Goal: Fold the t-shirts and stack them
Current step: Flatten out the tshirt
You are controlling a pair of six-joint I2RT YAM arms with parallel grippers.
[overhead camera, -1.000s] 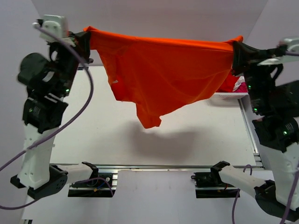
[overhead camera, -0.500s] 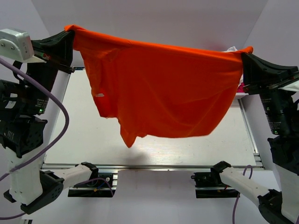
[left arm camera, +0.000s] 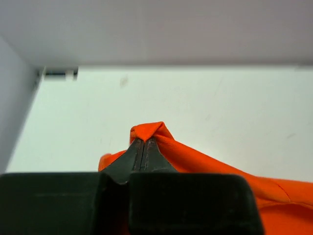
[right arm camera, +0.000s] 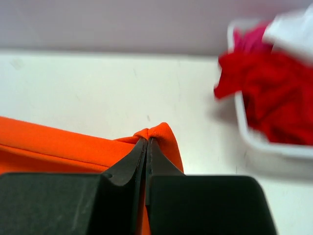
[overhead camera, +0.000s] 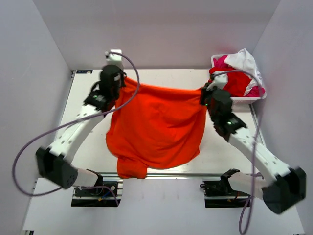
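While left gripper (left arm camera: pixel 144 140), right gripper (right arm camera: pixel 147 140) pinch, t-shirt (overhead camera: pixel 156 127) between

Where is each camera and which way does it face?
Top external: above and behind the robot, looking down on the table; left arm and right arm show.
Left wrist: wrist-mounted, looks along the shut left gripper toward the back wall.
Right wrist: likewise behind the right gripper, basket to its right.
Shared: all three show the orange t-shirt, a corner pinched in each gripper.
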